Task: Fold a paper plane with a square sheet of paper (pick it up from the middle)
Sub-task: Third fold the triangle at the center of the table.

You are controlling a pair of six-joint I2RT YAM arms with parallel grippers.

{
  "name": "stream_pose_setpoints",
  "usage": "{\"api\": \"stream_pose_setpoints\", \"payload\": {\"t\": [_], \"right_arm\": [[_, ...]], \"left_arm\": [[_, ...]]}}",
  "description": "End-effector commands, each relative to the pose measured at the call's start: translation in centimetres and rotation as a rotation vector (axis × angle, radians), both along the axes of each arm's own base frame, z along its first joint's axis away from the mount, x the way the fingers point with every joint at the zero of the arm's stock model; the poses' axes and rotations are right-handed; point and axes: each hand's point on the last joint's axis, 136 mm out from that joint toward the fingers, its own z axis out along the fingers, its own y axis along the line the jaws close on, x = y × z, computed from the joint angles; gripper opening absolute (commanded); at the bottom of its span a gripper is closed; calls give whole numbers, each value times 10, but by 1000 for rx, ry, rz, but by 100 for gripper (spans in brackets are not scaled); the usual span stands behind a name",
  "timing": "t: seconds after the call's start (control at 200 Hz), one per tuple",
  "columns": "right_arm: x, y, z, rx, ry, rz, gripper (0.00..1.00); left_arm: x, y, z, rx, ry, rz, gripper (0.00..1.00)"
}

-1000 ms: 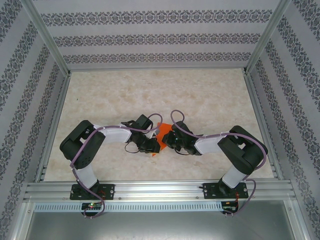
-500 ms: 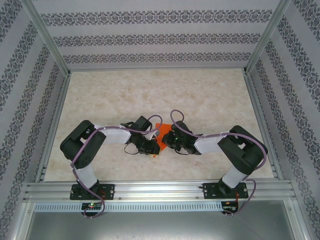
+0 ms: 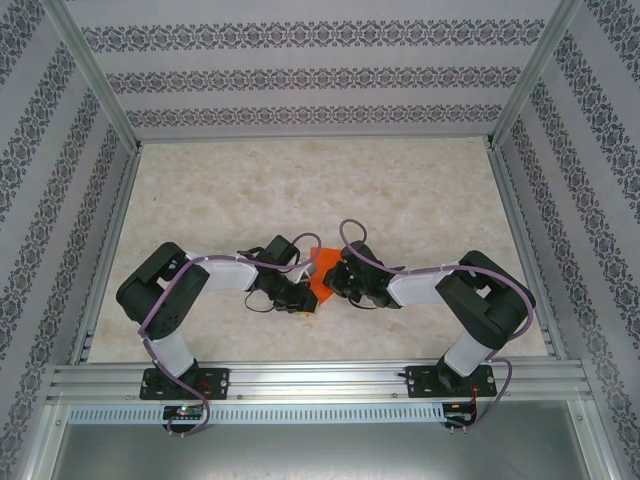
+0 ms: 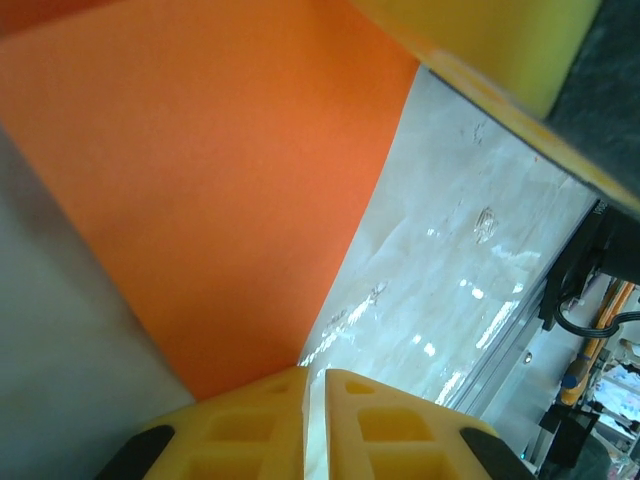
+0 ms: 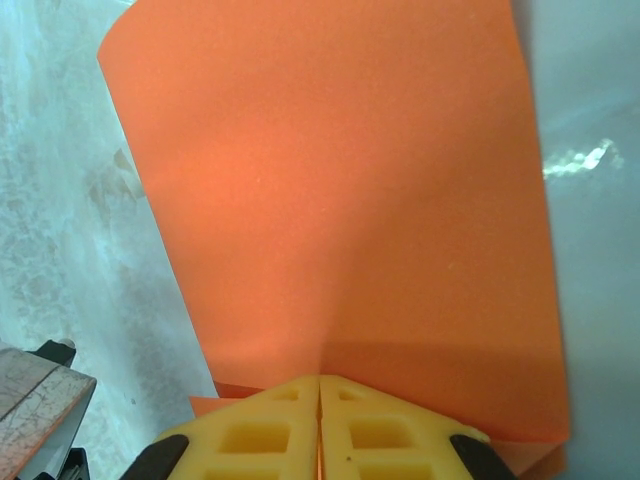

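Observation:
The square sheet of paper (image 3: 319, 281) is bright orange and sits between the two wrists at the middle of the table, partly folded, its outline largely covered by them. In the right wrist view the sheet (image 5: 340, 200) rises from my right gripper (image 5: 320, 381), which is shut on its lower edge, where overlapping layers show. My left gripper (image 4: 316, 376) is open by a narrow gap with pale table showing through it. A corner of the sheet (image 4: 220, 180) ends against its left fingertip. Seen from above, the left gripper (image 3: 302, 297) and right gripper (image 3: 331, 279) nearly touch. A finished paper plane is out of view.
The pale marble-patterned tabletop (image 3: 300, 190) spreads behind the arms, walled by patterned panels. An aluminium rail (image 3: 320, 378) runs along the near edge with both arm bases on it. One yellow finger of the right gripper (image 4: 500, 50) crosses the top right of the left wrist view.
The left wrist has dropped slightly toward the near edge and its jaws have narrowed a little. The right wrist has barely moved. More orange paper shows between the two.

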Motion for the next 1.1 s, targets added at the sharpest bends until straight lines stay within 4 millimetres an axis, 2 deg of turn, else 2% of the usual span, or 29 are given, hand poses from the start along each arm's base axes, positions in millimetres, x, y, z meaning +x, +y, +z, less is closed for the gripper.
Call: {"api": "stream_pose_setpoints", "payload": {"t": [0.0, 0.195, 0.26, 0.34, 0.505, 0.649, 0.709, 0.804, 0.899, 1.099], "right_arm": [[-24, -39, -45, -200, 112, -26, 9], [-24, -38, -44, -199, 111, -25, 9], [-23, -37, -44, -197, 110, -26, 9], [-23, -36, -43, -197, 109, -23, 9], [-22, -36, -42, -194, 106, -25, 9], [-22, -34, -42, -192, 106, -25, 9], [-23, -34, -43, -193, 105, -28, 9], [-22, -33, -42, -186, 102, -29, 9], [-21, -32, -41, -182, 99, -31, 9], [-21, -31, -41, -182, 102, -27, 9]], "left_arm": [[-47, 40, -28, 173, 205, -2, 15], [-58, 50, -27, 186, 238, 18, 13], [-58, 47, -18, 153, 239, 26, 13], [-53, 38, 4, 76, 210, 29, 14], [-20, 18, 60, -89, 93, 73, 18], [20, 4, 85, -166, 26, 137, 19], [29, -1, 82, -164, 26, 151, 20], [36, -7, 65, -154, 75, 167, 20], [36, -10, 47, -149, 130, 182, 22], [33, -14, 31, -160, 169, 167, 25]]}}
